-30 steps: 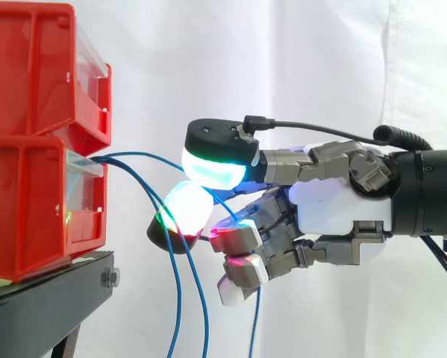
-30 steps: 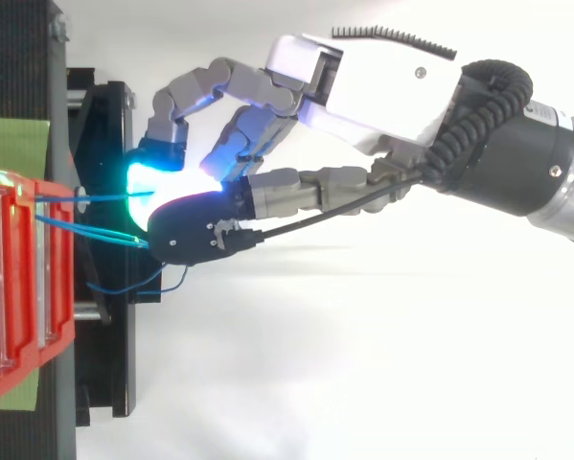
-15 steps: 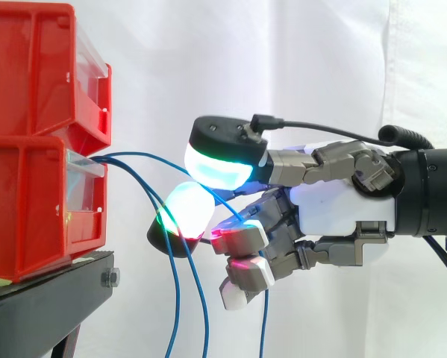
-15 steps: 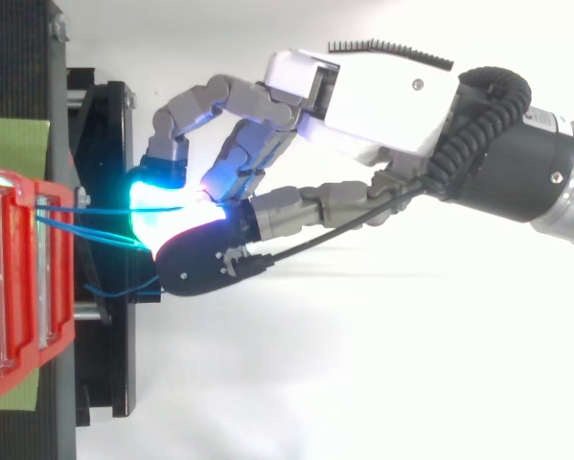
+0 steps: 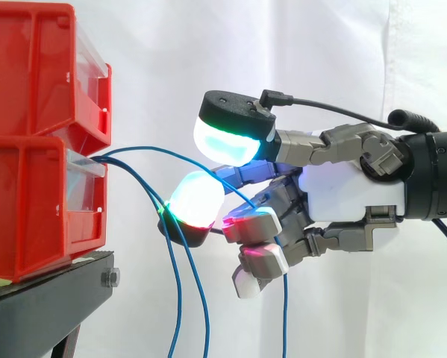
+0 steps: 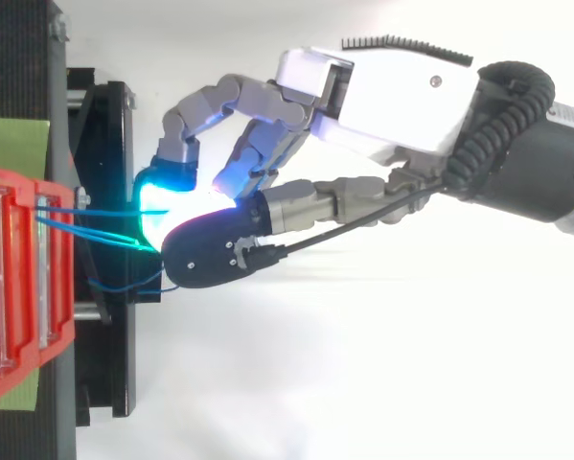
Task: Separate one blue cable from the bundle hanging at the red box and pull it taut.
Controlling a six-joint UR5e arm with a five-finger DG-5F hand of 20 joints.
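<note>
Three thin blue cables leave the front of the lower red box and spread to the right. Two of the cables hang straight down beside the stand. The third blue cable arcs across to my hand, passes behind its curled fingers and drops below them at the right. The thumb pad stands lifted above the cable, apart from the glowing fingertip below it. From above, my hand reaches left toward the box, and the cables run to its glowing pads.
A second red box is stacked on the lower one. Both rest on a black stand at the left. A white curtain hangs behind. Open space lies below and to the right of my hand.
My hand has drawn back to the right and risen slightly. The hanging end of the third cable has moved right with it, and the thumb has lifted higher.
</note>
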